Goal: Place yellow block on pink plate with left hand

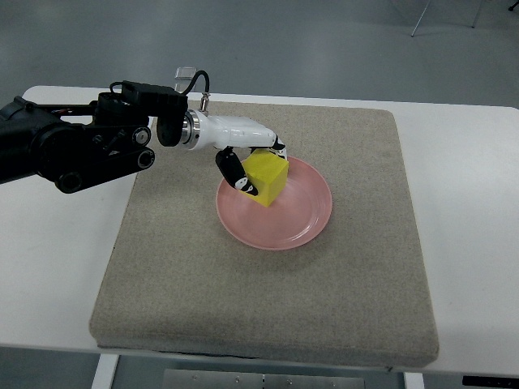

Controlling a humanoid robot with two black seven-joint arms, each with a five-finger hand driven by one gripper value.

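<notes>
The left hand (253, 162) reaches in from the left on a black arm (73, 146) and covers the far and left sides of the yellow block (267, 179), so only part of the block's faces can be seen. A black-tipped finger (235, 174) presses its left face, while other fingertips (278, 150) wrap over its far edge; the hand is closed around the block. Whether the block's underside rests flat on the pink plate (288, 223) or sits slightly lifted and tilted cannot be made out, but it lies over the plate's far-left part, inside the rim. A small clear bracket (186, 74) and a black cable (199, 81) rise at the wrist. The plate sits on a grey-beige felt mat (268, 308) that covers most of a white table (462, 162); the mat's near corners overhang the table's front edge. Beyond the table lies a grey floor (284, 40), and thin metal legs (422, 16) of some furniture are cut off at the far right edge. The right arm does not show.
</notes>
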